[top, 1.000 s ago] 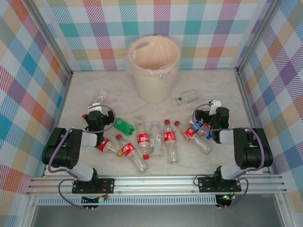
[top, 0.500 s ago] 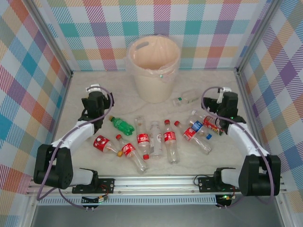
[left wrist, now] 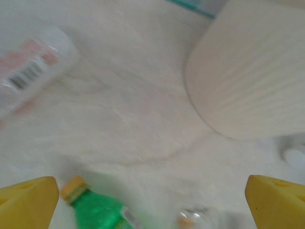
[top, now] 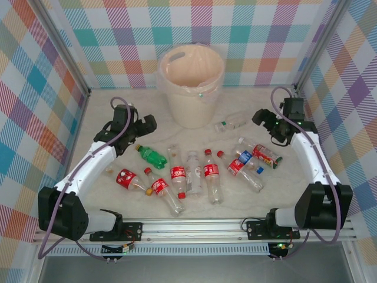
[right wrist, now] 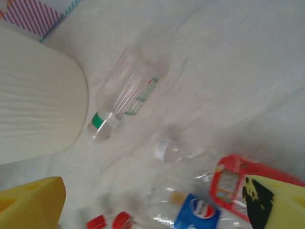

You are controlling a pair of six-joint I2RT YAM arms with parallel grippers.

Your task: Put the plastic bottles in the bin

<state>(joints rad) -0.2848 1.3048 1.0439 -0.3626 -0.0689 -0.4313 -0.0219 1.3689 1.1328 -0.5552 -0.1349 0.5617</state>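
The cream bin (top: 191, 85) stands at the back centre; its wall also appears as the bin (left wrist: 252, 71) and the bin (right wrist: 33, 95). Plastic bottles lie scattered in front: a green one (top: 152, 155), several red-labelled ones (top: 178, 175), a blue-labelled one (top: 242, 160) and a clear one with a green neck band (top: 231, 124). My left gripper (top: 144, 125) hangs open left of the bin, above the green bottle (left wrist: 95, 210), nothing between its fingers (left wrist: 28, 202). My right gripper (top: 262, 121) is open right of the clear bottle (right wrist: 126, 90), over a red-labelled bottle (right wrist: 233, 183).
Checked walls with metal posts close in the table on three sides. A white-labelled bottle (left wrist: 28, 71) lies left of my left gripper. Bare marble surface lies between the bin and the row of bottles. The front rail (top: 194, 227) carries both arm bases.
Both arms have stretched out from folded poses near their bases. The left gripper swung toward the bin's left side; the right gripper rose toward the back right, uncovering the bottles under it.
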